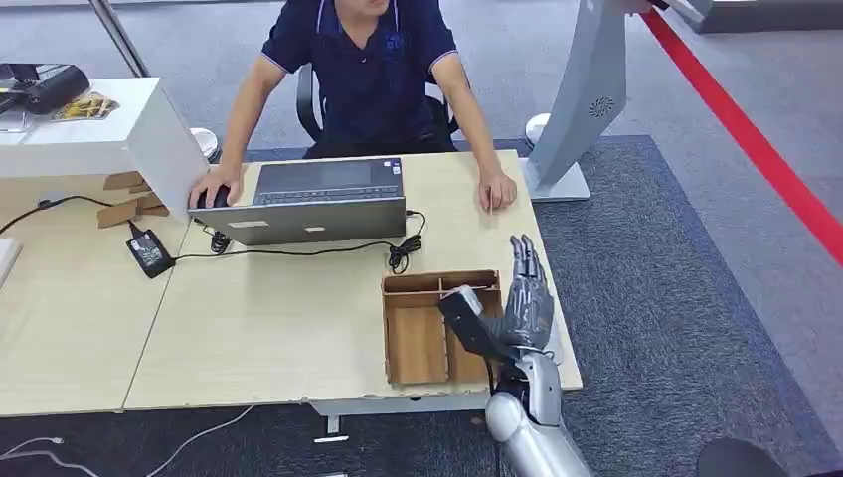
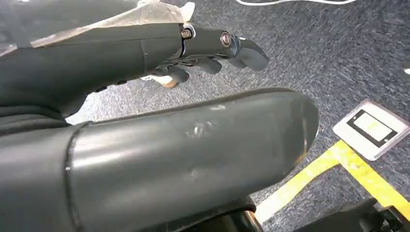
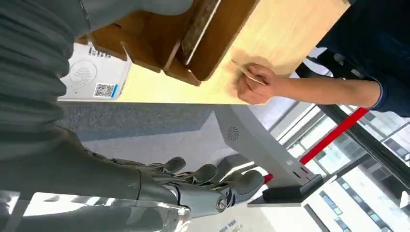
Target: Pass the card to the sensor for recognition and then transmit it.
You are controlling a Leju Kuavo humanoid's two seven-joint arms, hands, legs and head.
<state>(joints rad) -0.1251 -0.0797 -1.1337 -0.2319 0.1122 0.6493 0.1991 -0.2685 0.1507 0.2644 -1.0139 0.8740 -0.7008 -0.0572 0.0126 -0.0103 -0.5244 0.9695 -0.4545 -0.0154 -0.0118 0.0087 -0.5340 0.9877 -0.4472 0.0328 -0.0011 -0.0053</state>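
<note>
A seated person's hand (image 1: 497,189) rests on the far right of the table and pinches a thin card (image 1: 488,200), also seen edge-on as a card (image 3: 245,73) in the right wrist view. The grey sensor stand (image 1: 587,99) rises from the carpet just past the table's far right corner. My right hand (image 1: 527,290) hovers over the right side of a wooden divided box (image 1: 418,338), fingers stretched toward the person and holding nothing. My left hand (image 2: 208,48) hangs above the carpet, fingers loosely apart and empty.
An open laptop (image 1: 318,199) with its cable and a power adapter (image 1: 149,253) lie on the wooden table (image 1: 258,328). A white box (image 1: 99,129) stands at the far left. A white QR-code label (image 3: 96,77) lies beside the wooden box. A red barrier belt (image 1: 765,159) runs on the right.
</note>
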